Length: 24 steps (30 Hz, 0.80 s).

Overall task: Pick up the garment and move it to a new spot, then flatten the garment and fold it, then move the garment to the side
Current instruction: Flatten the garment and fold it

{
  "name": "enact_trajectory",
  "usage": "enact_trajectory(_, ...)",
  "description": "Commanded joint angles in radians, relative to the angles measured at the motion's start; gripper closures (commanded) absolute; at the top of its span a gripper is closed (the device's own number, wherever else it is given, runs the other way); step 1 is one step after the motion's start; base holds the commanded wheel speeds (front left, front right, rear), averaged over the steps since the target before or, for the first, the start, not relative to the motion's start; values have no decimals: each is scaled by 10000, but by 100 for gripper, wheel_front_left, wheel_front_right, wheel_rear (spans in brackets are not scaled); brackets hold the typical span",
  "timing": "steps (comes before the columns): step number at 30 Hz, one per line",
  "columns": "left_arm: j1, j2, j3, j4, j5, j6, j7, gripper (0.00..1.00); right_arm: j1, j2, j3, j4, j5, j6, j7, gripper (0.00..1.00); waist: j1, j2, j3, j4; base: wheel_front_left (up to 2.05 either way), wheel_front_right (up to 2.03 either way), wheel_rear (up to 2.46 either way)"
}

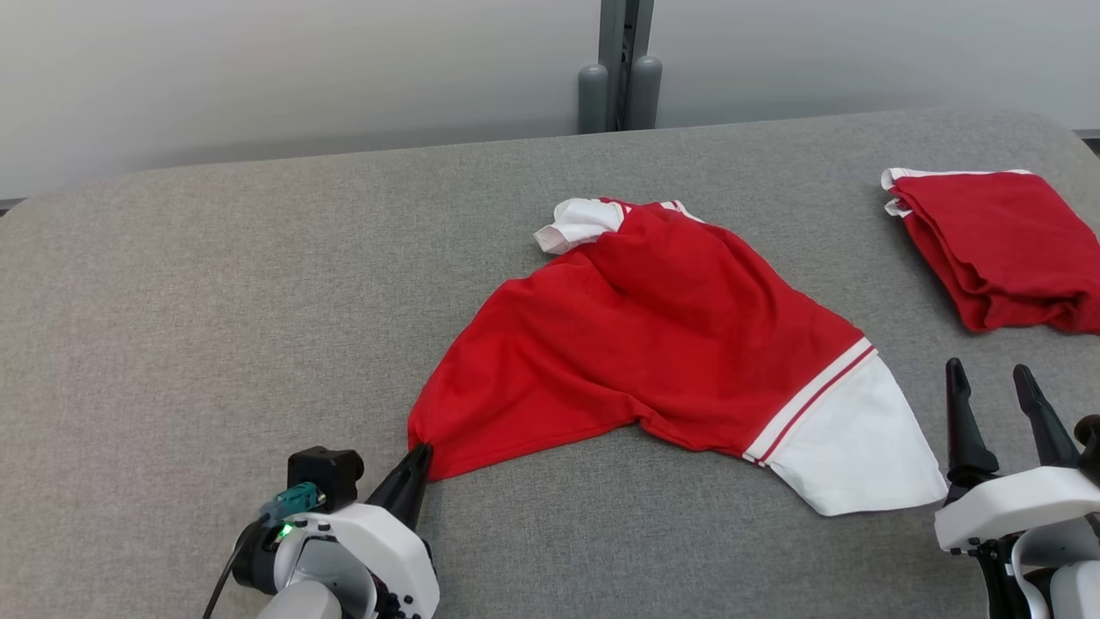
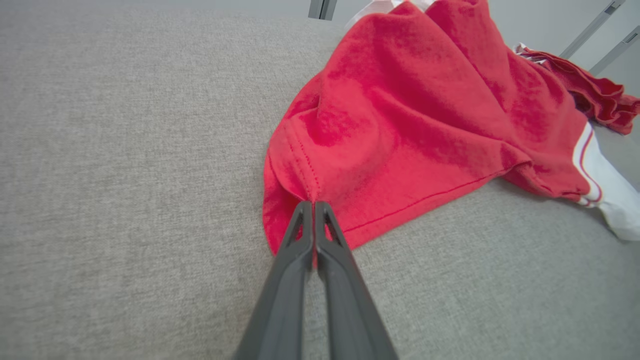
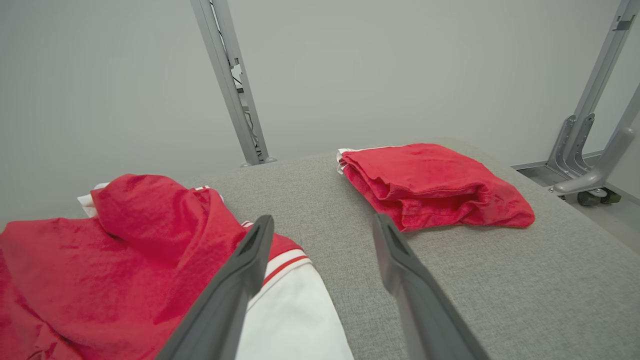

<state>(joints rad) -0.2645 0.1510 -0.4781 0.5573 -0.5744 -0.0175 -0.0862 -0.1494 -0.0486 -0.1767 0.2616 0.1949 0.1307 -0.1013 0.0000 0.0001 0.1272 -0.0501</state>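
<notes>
Garment [image 1: 653, 344], a red shirt with white sleeves, lies rumpled across the middle of the head view on the grey worktop [image 1: 215, 301]. At the lower left, the left hand [image 1: 419, 454] has its two fingers pinched together on the red hem corner, a low grip that looks meant to draw the cloth out by its edge rather than bunch it. The right hand [image 1: 986, 370] hovers at the lower right, fingers spread and empty, just beside the white sleeve and likely placed to take that side, while a folded red piece [image 1: 997, 249] sits well apart at the upper right.
</notes>
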Motion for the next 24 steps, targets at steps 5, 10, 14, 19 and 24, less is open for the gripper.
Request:
enact_trajectory(5, 380, 165, -66, -391, 20, 5, -199, 100, 31, -46, -19, 13, 54, 1, 34, 0, 0, -1, -28, 70, 0, 0, 0)
enact_trajectory(10, 964, 376, -161, -1113, 40, 88, -229, 100, 91, -46, -40, 51, 76, 1, 22, 0, 0, -1, -56, 125, 0, 0, 0)
enact_trajectory(14, 1523, 775, -83, -1807, 24, 268, -124, 100, 117, -46, -83, 65, 72, 1, 17, 0, 0, -1, -60, 177, 0, 0, 0)
enact_trajectory(19, 2147, 1292, 214, -2450, -81, 656, -16, 100, 170, -44, -122, 48, 86, 1, 19, 0, 0, -1, -46, 234, 0, 0, 0)
enact_trajectory(24, 2449, 1472, 366, -2705, -186, 844, 64, 100, 171, -45, -123, 58, 104, 1, 29, 0, 0, -1, -45, 288, 0, 0, 0)
